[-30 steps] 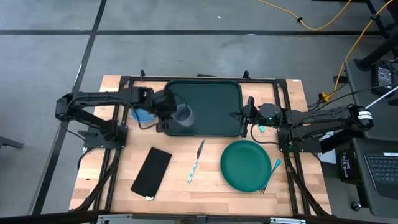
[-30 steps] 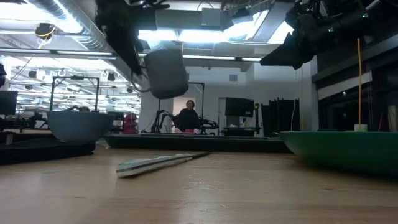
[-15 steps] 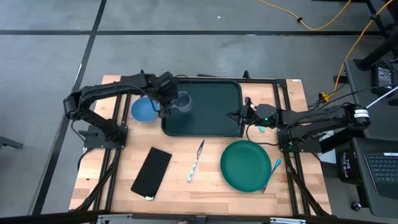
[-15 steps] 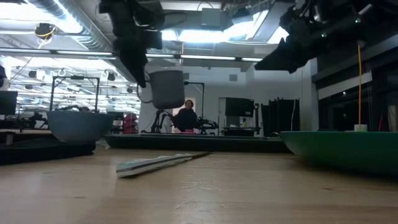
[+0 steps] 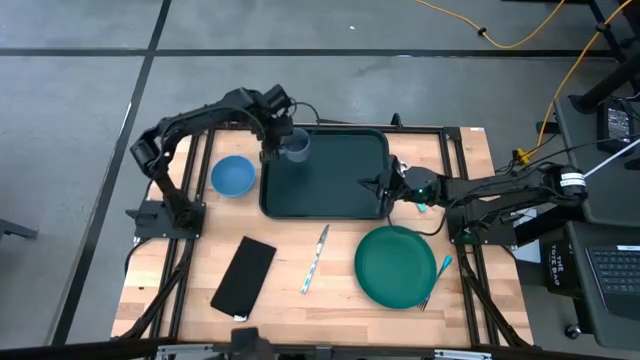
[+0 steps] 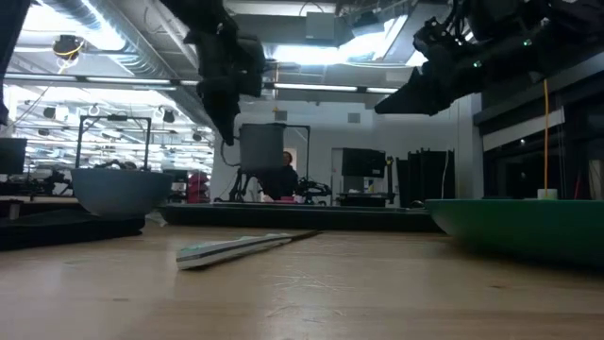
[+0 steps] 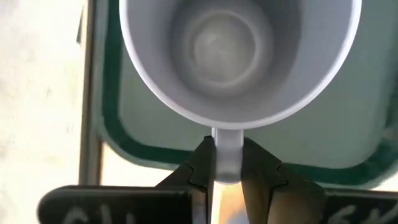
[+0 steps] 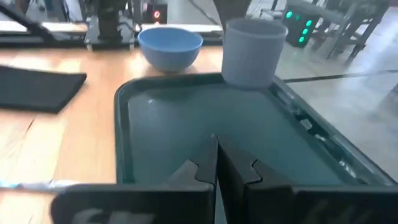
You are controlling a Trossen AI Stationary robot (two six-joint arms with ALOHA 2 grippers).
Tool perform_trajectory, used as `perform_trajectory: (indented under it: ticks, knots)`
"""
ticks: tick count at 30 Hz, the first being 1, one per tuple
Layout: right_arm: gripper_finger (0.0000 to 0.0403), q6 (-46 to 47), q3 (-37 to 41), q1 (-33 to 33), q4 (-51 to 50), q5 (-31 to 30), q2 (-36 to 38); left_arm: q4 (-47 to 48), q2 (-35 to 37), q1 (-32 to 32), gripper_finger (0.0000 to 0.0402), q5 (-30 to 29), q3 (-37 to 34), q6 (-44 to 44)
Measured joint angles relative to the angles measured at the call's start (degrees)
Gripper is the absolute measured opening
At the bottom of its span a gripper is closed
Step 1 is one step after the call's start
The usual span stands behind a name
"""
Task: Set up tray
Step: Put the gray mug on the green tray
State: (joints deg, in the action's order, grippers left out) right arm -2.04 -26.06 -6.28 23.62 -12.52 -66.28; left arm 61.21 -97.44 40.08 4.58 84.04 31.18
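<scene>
The dark green tray [image 5: 330,175] lies flat in the far middle of the table. My left gripper [image 5: 272,142] is shut on a grey mug [image 5: 296,148], which hangs over the tray's far-left corner. The low view shows the mug [image 6: 261,148] upright above the tray [image 6: 311,215]. The right wrist view shows the mug [image 8: 254,53] too. My right gripper [image 5: 386,187] hovers over the tray's right rim with its fingers shut [image 8: 216,155]; in the low view it [image 6: 392,102] stands well above the tray. My left gripper [image 7: 228,163] pinches the mug's handle [image 7: 227,140] between its two fingers [image 7: 200,163], which come from above and point down on the mug's left side. The mug [image 7: 239,56] is lifted clear of the tray, upright, its mouth facing up.
A blue bowl [image 5: 232,176] sits left of the tray. Nearer lie a flat black rectangle [image 5: 244,276], a knife [image 5: 315,258], a round green plate [image 5: 395,265] and a teal-handled fork [image 5: 435,280] at the plate's right. A black frame rail runs along the table's far edge.
My left gripper has carried the mug from over the tray's left middle toward the far edge, to the far-left corner, and has come down. The mug was tilted and now hangs upright and lower. My right gripper has shifted slightly left over the tray's rim.
</scene>
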Motion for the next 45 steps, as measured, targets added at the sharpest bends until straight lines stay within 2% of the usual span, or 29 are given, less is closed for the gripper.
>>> perform_trajectory:
  ticks: [9, 15, 18, 32, 45]
  knots:
    - [0.001, -1.3, 0.0, -2.2, 0.2, 0.0, 0.0, 0.0, -5.1, 7.8, 0.004, 0.4, 0.2, 5.7]
    - [0.001, -3.1, 0.0, -3.3, 1.0, 0.0, 0.0, -0.2, -7.8, 10.8, 0.004, 1.6, 0.2, 7.0]
    - [0.001, -3.4, 0.0, -4.2, 1.6, 0.0, 0.0, -0.3, -9.1, 11.2, 0.004, 3.7, 0.2, 9.4]
    - [0.001, -2.9, 0.0, -5.6, 1.9, 0.1, 0.0, -6.2, -9.8, 11.4, 0.004, 3.5, 0.2, 15.4]
    - [0.001, -3.6, 0.0, -5.6, 2.4, 0.1, 0.0, -7.5, -9.8, 11.4, 0.0042, 3.5, 0.2, 16.0]
